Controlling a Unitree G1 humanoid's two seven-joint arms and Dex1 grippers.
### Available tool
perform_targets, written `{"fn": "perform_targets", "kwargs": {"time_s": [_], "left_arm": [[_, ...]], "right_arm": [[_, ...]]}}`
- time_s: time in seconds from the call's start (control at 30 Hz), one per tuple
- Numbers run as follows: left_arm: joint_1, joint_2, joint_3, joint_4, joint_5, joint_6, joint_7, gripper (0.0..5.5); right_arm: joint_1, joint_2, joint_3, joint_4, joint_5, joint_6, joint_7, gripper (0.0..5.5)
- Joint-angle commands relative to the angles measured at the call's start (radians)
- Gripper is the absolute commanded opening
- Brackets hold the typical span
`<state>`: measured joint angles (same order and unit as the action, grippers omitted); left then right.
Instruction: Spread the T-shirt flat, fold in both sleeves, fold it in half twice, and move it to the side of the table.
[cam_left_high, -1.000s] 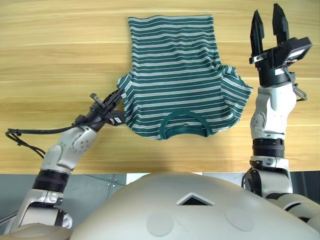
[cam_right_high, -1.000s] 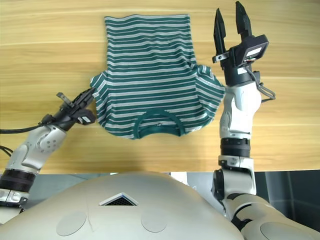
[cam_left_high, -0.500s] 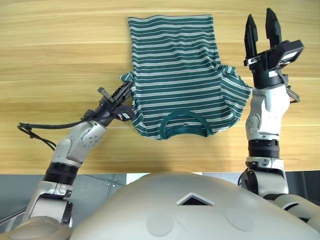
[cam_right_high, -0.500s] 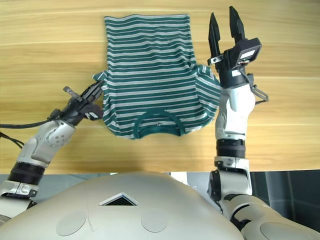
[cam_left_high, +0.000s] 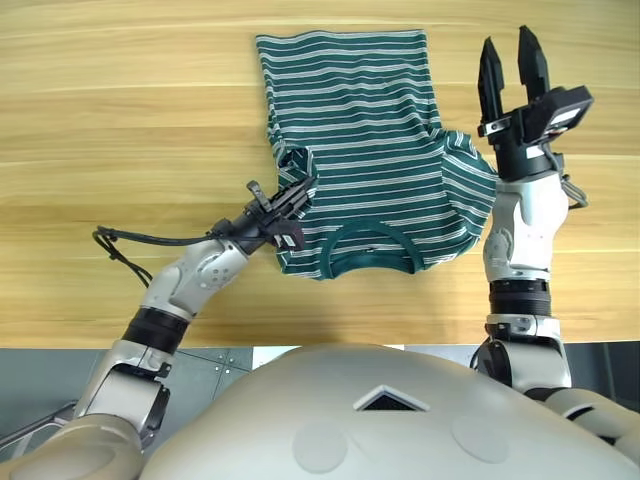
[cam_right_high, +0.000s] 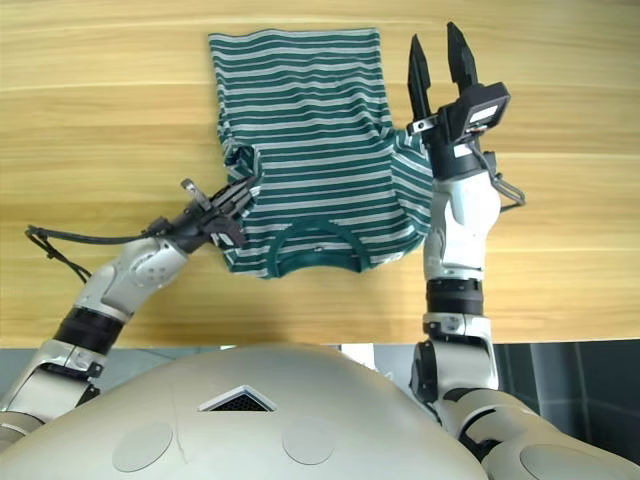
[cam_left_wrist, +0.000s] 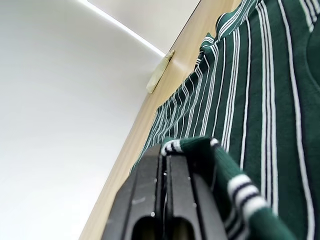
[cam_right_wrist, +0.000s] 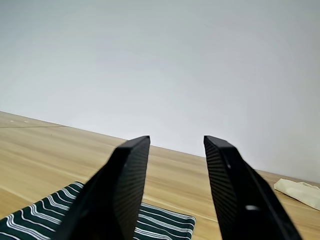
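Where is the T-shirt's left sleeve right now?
In the left eye view, the left sleeve lies folded inward over the T-shirt's left side, pinched in the left gripper, just left of the collar.

T-shirt (cam_left_high: 355, 135) dk green w/ white stripes; table (cam_left_high: 120, 120) lt wood grain.

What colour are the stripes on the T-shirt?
The T-shirt is dark green with thin white stripes. It shows best in the left eye view.
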<state>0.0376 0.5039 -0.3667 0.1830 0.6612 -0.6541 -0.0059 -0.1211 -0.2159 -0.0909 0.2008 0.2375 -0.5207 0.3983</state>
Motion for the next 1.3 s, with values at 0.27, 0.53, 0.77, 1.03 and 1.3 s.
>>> {"fn": "perform_targets", "kwargs": {"time_s": [0.27, 0.53, 0.77, 1.03, 1.3], "left_arm": [[-0.012, -0.007, -0.035, 0.092, -0.025, 0.024, -0.068, 0.87], [0.064, 0.002, -0.077, 0.073, -0.204, -0.043, -0.210, 2.39], [0.124, 0.068, -0.060, 0.159, -0.206, -0.022, -0.240, 3.34], [0.116, 0.151, 0.125, 0.022, -0.252, -0.048, -0.157, 3.34], [0.241, 0.204, 0.125, -0.243, -0.401, -0.103, -0.302, 3.34]], "right_arm": [[0.014, 0.000, -0.003, -0.004, -0.002, -0.003, 0.006, 1.98], [0.028, -0.055, -0.025, -0.013, -0.058, -0.015, -0.002, 1.98], [0.279, -0.442, -0.256, -0.176, -0.406, -0.109, -0.015, 1.98], [0.557, -0.514, -0.148, -0.127, -0.651, -0.085, 0.022, 1.98], [0.510, -0.516, 0.083, 0.023, -0.914, 0.011, -0.113, 1.98]]}}
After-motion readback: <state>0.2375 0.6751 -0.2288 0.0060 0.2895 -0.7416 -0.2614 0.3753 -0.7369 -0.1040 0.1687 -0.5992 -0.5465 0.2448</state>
